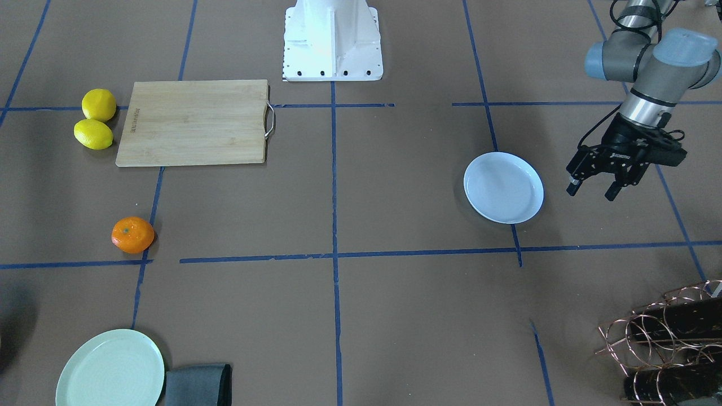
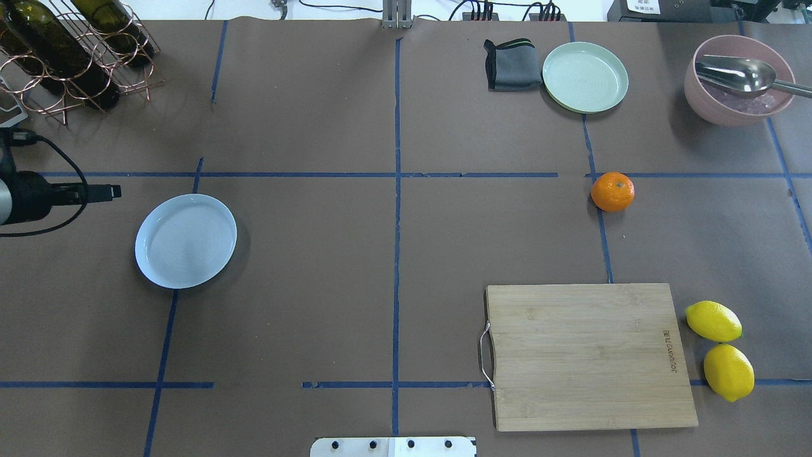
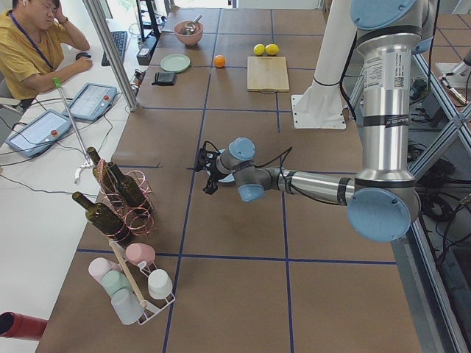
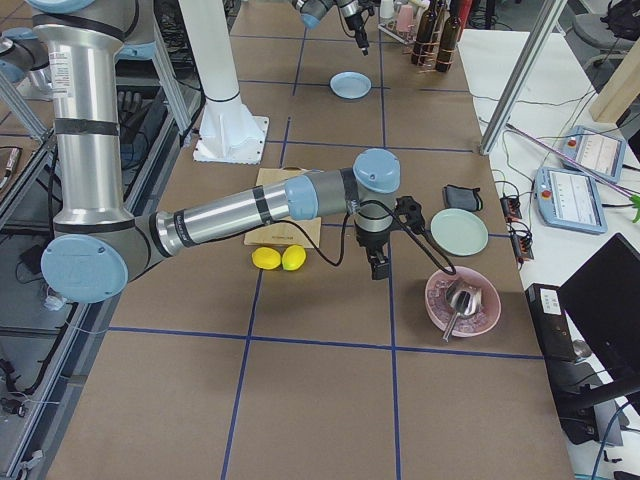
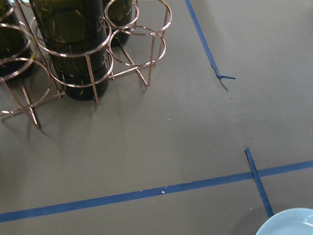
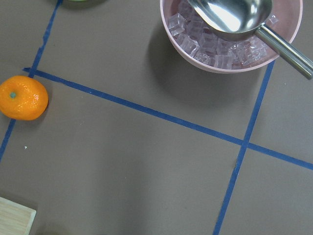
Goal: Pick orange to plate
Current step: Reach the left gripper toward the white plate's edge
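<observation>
Dimpled round orange (image 1: pixel 132 234), glossy shallow plate (image 1: pixel 503 188); pink bowl (image 2: pixel 704 108) holds ice cubes (image 6: pixel 195 44). Left hand (image 1: pixel 591 193) wide; right hand (image 4: pixel 379 268) wide too.

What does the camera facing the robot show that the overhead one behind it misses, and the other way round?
Only the front-facing view shows the left gripper's fingers apart, near the plate. Only the overhead view shows the pink bowl with its metal scoop. Both show that plate, the orange, the two lemons, the cutting board, the mint-green plate and the bottle rack.
</observation>
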